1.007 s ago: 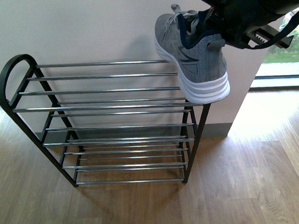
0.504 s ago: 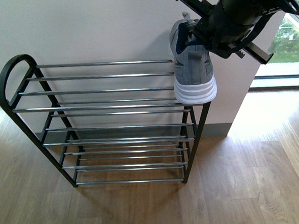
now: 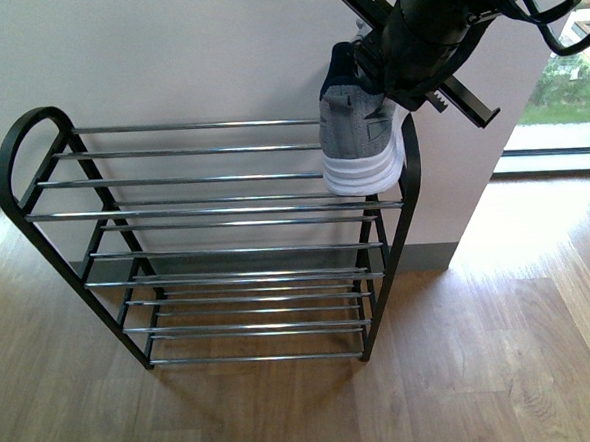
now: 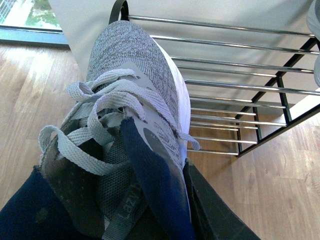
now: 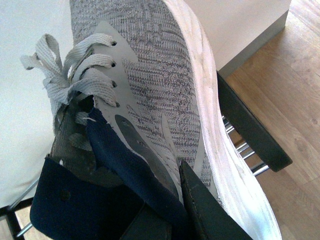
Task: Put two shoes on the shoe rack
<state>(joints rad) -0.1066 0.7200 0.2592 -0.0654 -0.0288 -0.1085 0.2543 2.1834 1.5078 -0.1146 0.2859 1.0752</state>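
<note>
Right wrist view: right gripper (image 5: 135, 210) jaws are closed on the ankle opening of the right-hand shoe (image 5: 150, 75). One dark finger is inside against the navy lining and the other is outside on the grey mesh. Grip looks firm, laces hang loose.

Left wrist view: left gripper (image 4: 125, 215) pinches the left-hand shoe (image 4: 130, 85) the same way at the collar. This shoe is held in the air beside the rack's end, toe towards the wall, not over any shelf yet.

Change over the last second (front view): the right-hand shoe was side-on, with its heel overhanging the right end of the shoe rack (image 3: 204, 208). It has since turned heel-first towards the camera and shifted left and inward. The rack's right side loop, hidden before, now shows just beside the white sole. The sole now sits over the top tier at its right end, low over the front bars. Contact cannot be confirmed.

Judgement: the shoe is now lined up toe to wall, so the placing step is close. It likely needs a small descent, then release.

Pose: right arm (image 3: 433, 22) comes in from the upper right, wrist angled down over the rack's right end. The left arm is out of the front frame.
</note>
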